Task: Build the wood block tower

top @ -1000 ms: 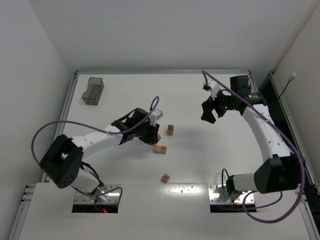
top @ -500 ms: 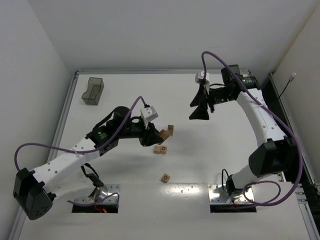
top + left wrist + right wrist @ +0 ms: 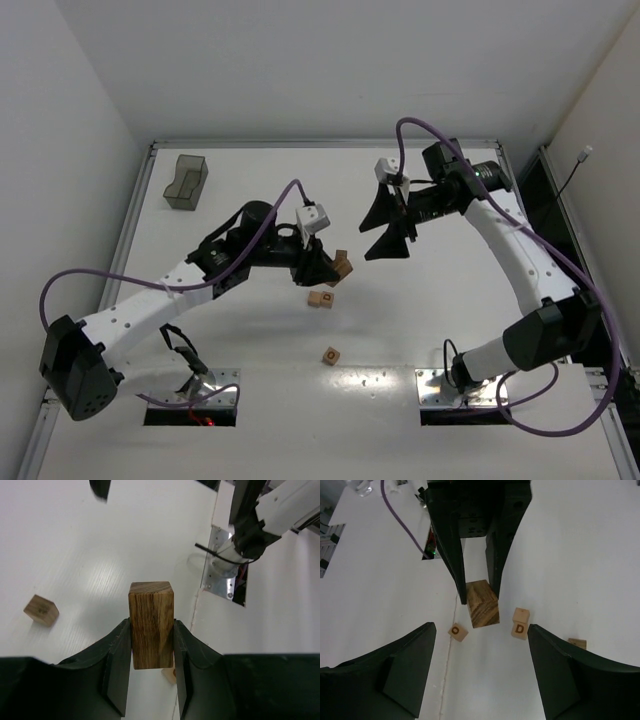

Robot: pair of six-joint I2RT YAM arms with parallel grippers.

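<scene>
Count: five light-brown wood blocks [image 3: 321, 299], one translucent dark-grey plastic bin [image 3: 185, 182], two claws, all over one white bench [image 3: 450, 320].

Writing: dark "O" on small tan cube [image 3: 457, 631]; dark "D" on top face of tan block [image 3: 520, 628].

Block by block:
- Tall dark-grained brown wooden brick [image 3: 151, 625]: stripy grain on side and end face, upright, lower half pinched between the fingers of left claw [image 3: 328, 270]. Near bench centre, appears lifted off the surface.
- "D" block: on bench just beside the held brick, at its 6 o'clock in top view. Looks wider than a cube from above; two cubes touching.
- "O" cube: further out at 6 o'clock, alone, beside the bench seam.
- Tan piece [image 3: 577, 643]: partly hidden behind a right finger in the wrist view; marking unreadable.

Right claw [image 3: 366, 242]: jaws spread wide, nothing between them, at 3 o'clock of held brick, near but apart.

Bin: 10 o'clock corner, well apart from blocks.
</scene>
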